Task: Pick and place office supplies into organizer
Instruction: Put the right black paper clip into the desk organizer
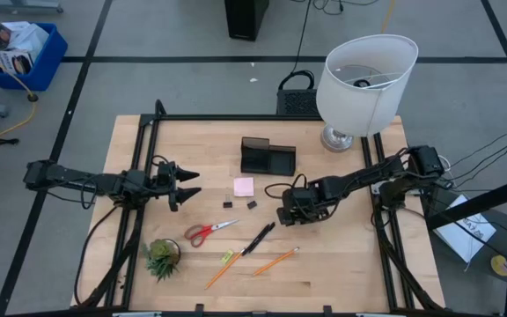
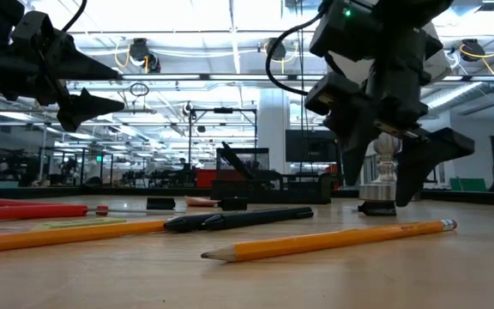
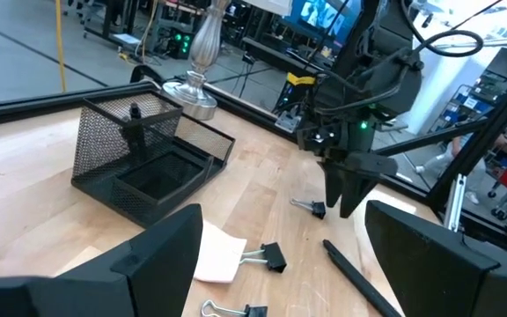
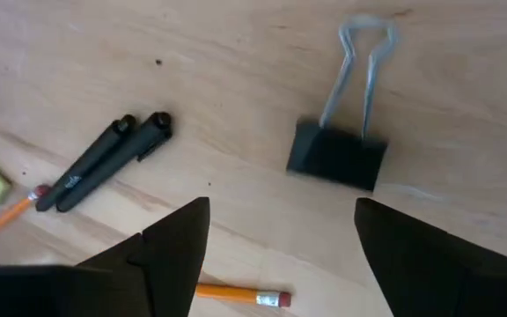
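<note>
Pencils (image 1: pixel 275 261) lie nearest the table's front edge, with pens (image 1: pixel 258 239) and scissors (image 1: pixel 209 232) just behind them. Mid-table, the right gripper (image 1: pixel 290 210) points down with jaws apart over a loose clip (image 4: pixel 337 155), while the left gripper (image 1: pixel 187 183) hovers released at the left. Farther back stand the pink pad (image 1: pixel 243 187) and the caddy (image 1: pixel 267 157).

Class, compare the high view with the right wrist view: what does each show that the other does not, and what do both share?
Only the high view shows the organizer, lamp, scissors, potted plant, sticky-note pad and the open left gripper. Only the right wrist view shows the binder clip lying below the open right gripper, wire handles included. Both show the black pens, a pencil and the wooden table.
</note>
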Tool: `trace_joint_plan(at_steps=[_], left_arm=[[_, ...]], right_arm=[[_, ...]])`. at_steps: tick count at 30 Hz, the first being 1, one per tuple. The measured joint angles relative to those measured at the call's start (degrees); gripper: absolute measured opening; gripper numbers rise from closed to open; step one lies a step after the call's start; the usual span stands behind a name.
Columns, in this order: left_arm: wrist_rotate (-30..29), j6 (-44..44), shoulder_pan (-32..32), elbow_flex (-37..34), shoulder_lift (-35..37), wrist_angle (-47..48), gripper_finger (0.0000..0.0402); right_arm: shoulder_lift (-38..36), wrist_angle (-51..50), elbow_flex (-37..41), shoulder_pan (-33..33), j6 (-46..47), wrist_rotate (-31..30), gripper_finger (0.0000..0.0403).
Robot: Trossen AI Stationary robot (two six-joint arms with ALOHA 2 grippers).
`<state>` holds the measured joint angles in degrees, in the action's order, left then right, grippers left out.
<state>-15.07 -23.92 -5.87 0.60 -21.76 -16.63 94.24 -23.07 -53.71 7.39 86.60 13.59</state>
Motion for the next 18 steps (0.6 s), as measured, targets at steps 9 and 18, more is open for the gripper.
trace_joint_plan(at_steps=[9, 18], left_arm=[[0.00, -0.13, -0.02, 0.00, 0.00, 0.05, 0.0324], [0.00, -0.16, 0.00, 0.00, 0.02, 0.05, 0.0324]], right_arm=[[0.04, -5.30, 0.00, -0.24, -1.76, -0.58, 0.0281], [1.59, -4.59, -0.05, -0.70, -3.88, -3.08, 0.0281]])
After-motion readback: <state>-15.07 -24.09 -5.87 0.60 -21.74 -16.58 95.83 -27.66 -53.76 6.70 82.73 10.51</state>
